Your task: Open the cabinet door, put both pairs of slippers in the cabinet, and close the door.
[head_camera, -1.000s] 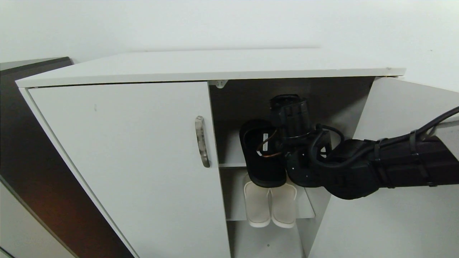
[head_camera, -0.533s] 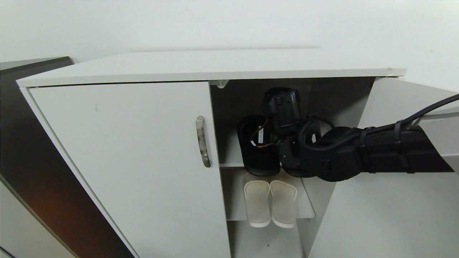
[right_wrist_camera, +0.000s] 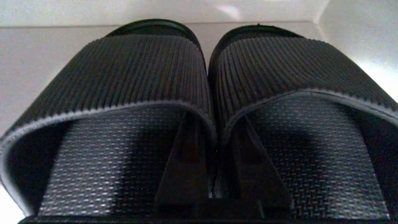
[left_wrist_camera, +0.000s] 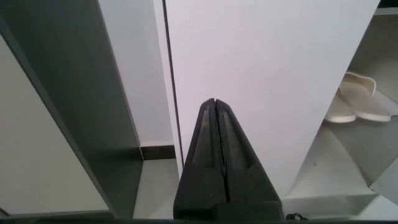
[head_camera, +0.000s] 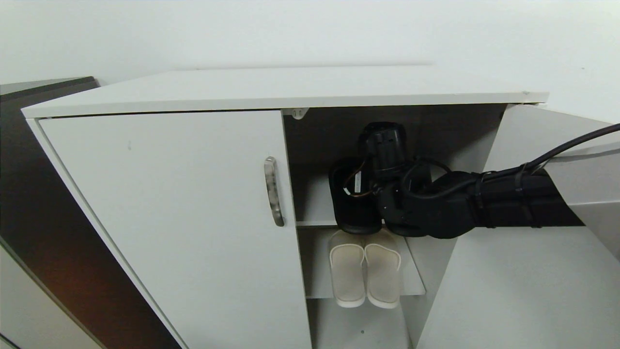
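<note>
A pair of black slippers [head_camera: 349, 206] is held side by side in the open right half of the white cabinet [head_camera: 271, 89], at the level of the upper shelf [head_camera: 314, 224]. My right gripper [right_wrist_camera: 214, 155] is shut on their two inner edges, with ribbed straps [right_wrist_camera: 143, 93] on either side of its fingers. The heels hang over the shelf's front edge. A pair of white slippers [head_camera: 365, 271] lies on the lower shelf and also appears in the left wrist view [left_wrist_camera: 359, 101]. My left gripper [left_wrist_camera: 214, 104] is shut on nothing, low in front of the closed left door [left_wrist_camera: 249, 74].
The left door [head_camera: 169, 218] is closed and carries a metal handle [head_camera: 273, 191]. The right door [head_camera: 508, 291] is swung open toward me under the right arm [head_camera: 484, 206]. A dark cabinet [head_camera: 43, 194] stands to the left of the white one.
My right arm has carried the black slippers a little deeper into the cabinet, at the upper shelf level. The left gripper's motion cannot be judged.
</note>
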Controlling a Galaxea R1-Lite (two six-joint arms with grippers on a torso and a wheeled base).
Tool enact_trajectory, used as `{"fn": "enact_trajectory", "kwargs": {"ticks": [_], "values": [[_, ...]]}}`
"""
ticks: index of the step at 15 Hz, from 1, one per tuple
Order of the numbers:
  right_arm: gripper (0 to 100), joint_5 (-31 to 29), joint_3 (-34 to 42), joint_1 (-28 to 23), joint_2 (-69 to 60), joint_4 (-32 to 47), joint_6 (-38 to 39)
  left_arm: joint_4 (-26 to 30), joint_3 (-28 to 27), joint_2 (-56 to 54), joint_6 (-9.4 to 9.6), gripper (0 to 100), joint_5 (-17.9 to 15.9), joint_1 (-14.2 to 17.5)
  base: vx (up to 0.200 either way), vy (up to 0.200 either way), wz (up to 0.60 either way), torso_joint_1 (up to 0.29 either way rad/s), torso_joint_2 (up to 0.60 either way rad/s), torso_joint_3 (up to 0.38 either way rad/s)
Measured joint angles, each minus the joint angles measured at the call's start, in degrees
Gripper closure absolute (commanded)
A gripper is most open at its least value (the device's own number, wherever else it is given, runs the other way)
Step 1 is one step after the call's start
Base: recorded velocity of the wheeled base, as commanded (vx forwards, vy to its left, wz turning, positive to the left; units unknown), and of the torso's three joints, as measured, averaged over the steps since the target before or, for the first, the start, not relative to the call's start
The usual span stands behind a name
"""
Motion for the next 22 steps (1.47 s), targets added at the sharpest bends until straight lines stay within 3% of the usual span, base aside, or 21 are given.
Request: {"fn": "enact_trajectory", "kwargs": {"ticks": [3,4,13,18,21,22], "values": [[100,-0.02,-0.09,-0.24,0.61,0.00,-0.11,0.00,0.00,0.00,0.00,100,0.00,-0.02,0.000,0.000,0.00,0.000,0.00,0.000],[0,-0.05,-0.16,-0.33,0.79,0.00,-0.13,0.00,0.00,0.00,0.02,100,0.00,-0.05,0.000,0.000,0.00,0.000,0.00,0.000],[0,-2.76,2.10,0.45,-0.24,0.02,-0.13,0.00,0.02,0.00,0.00,100,-0.02,-0.02,0.000,0.000,0.00,0.000,0.00,0.000],[0,-4.90,13.31,4.44,-6.84,-1.26,0.22,0.00,0.02,0.00,0.00,100,-0.02,-0.02,0.000,0.000,0.00,0.000,0.00,0.000],[0,-5.06,22.38,7.56,-11.58,-6.38,0.48,0.00,0.02,0.00,0.02,100,-0.02,-0.05,0.000,0.000,0.00,0.000,0.00,0.000],[100,-4.97,25.91,8.47,-13.03,-8.46,0.48,0.00,0.02,0.00,0.02,100,0.00,0.00,0.000,0.000,0.00,0.000,0.00,0.000]]}}
